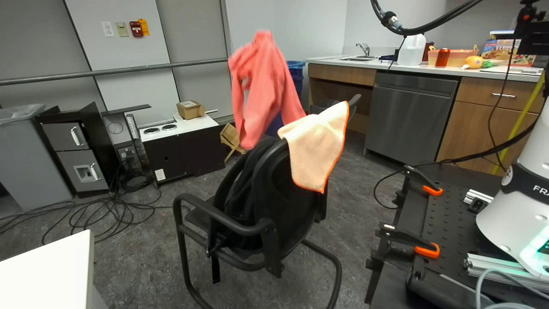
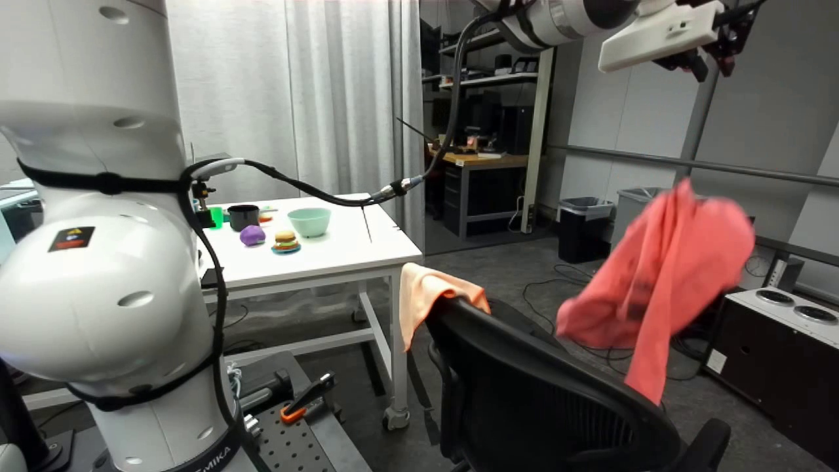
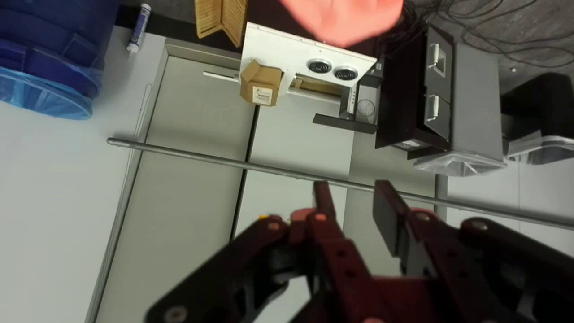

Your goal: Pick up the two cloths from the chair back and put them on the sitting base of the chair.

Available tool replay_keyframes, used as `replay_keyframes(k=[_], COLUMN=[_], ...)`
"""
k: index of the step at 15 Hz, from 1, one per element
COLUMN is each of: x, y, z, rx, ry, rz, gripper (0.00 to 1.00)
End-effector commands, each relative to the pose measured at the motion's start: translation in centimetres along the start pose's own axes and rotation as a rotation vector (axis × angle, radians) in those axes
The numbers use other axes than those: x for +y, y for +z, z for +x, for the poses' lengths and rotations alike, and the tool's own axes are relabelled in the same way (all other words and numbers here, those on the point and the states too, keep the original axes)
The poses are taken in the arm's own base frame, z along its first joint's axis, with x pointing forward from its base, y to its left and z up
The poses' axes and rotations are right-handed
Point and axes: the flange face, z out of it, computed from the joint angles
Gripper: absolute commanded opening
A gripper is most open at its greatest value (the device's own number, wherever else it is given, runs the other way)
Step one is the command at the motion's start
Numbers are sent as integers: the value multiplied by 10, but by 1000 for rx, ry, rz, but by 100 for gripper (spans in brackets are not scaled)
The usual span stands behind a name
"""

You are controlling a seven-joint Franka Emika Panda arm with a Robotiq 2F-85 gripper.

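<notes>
Holding nothing, the end effector is partly spread; in an exterior view, the red cloth is airborne at its six o'clock, the peach cloth drapes the chair back at eight o'clock.

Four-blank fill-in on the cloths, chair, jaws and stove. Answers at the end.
The peach cloth over the chair back has an edge coloured ____.
With a gap between them, the jaws are ____.
In height, the coral cloth is ____ the jaws.
The stove shows ____ burners.
Missing: orange; open; below; two.
</notes>
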Motion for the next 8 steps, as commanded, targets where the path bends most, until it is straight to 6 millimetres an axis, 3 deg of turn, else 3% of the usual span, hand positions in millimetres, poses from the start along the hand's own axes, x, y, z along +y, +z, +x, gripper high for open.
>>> replay_keyframes(k=[1,6,8], x=[15,18,14], y=[30,53,58], z=[-13,-57,-69], rx=[-76,-252,-326], ry=[-38,-79,-81], rz=[-41,-10,20], gripper=[65,99,100])
